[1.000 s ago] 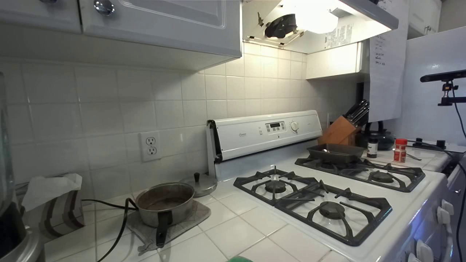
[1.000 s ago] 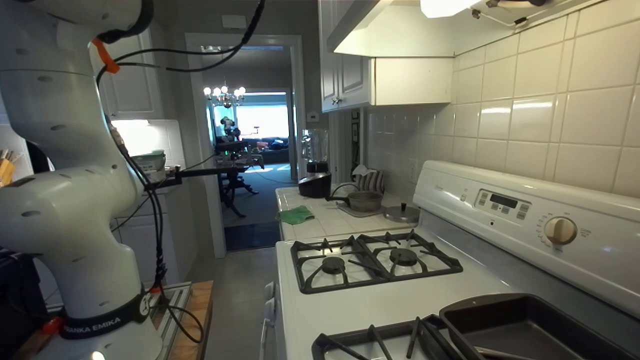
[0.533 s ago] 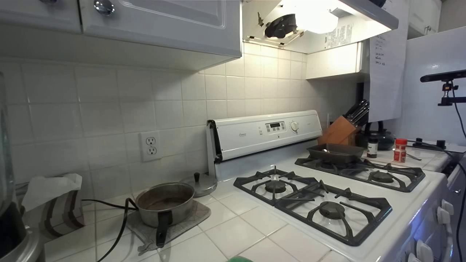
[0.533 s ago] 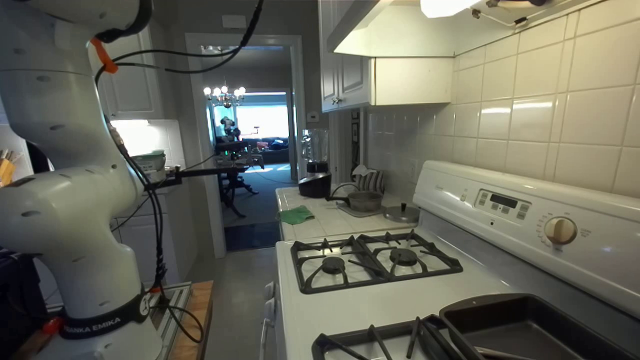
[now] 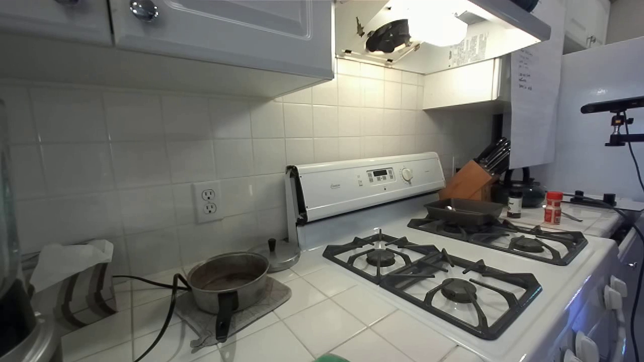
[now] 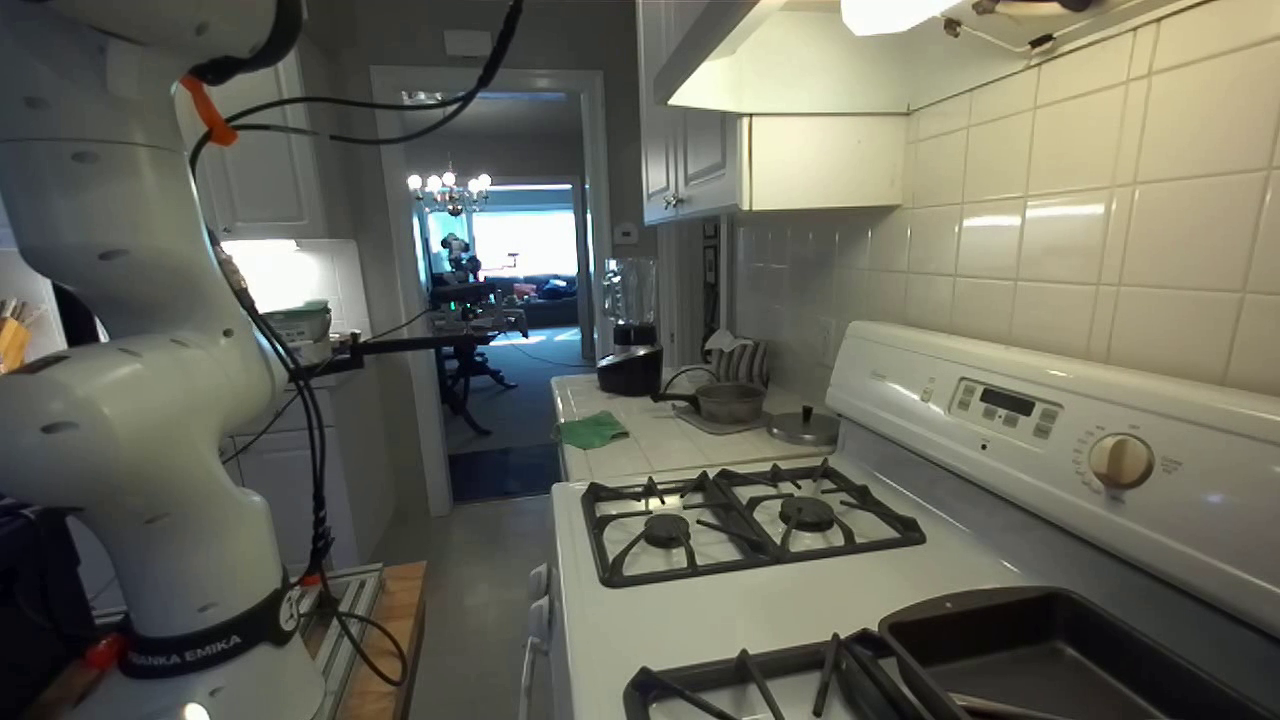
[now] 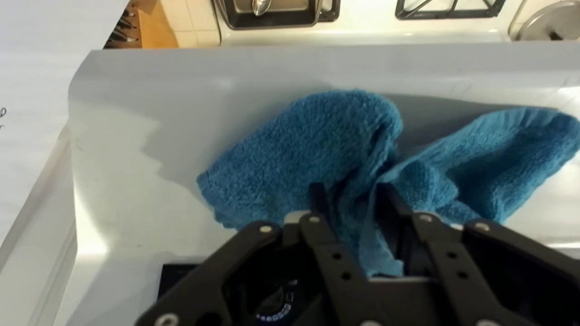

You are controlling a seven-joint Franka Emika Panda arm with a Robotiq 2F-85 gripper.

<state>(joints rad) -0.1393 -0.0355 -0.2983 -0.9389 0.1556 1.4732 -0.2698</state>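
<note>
In the wrist view a crumpled blue cloth [image 7: 290,154] spreads over the sloping white range hood [image 7: 136,136], throwing shadows on it. My gripper [image 7: 351,190] comes in from the bottom of that view with its fingers [image 7: 393,199] parted. A fold of the cloth runs loosely between them, down toward the palm, and space shows beside the fold at the right-hand finger. Whether the cloth rests fully on the hood is hard to tell. A small dark bluish bit [image 5: 524,4] shows above the hood edge in an exterior view; the gripper itself is outside both exterior views.
A black control panel with a dial [image 7: 274,301] is below the gripper in the wrist view. Beneath the hood, the stove carries a dark baking pan [image 6: 1080,660] with a spoon. A pot [image 5: 229,281], a lid [image 6: 805,428] and a green cloth [image 6: 592,430] are on the counter.
The arm has shifted very slightly left in an exterior view. Above the hood edge, the dark bit has come a little further into sight and looks bluer. Other objects have stayed put.
</note>
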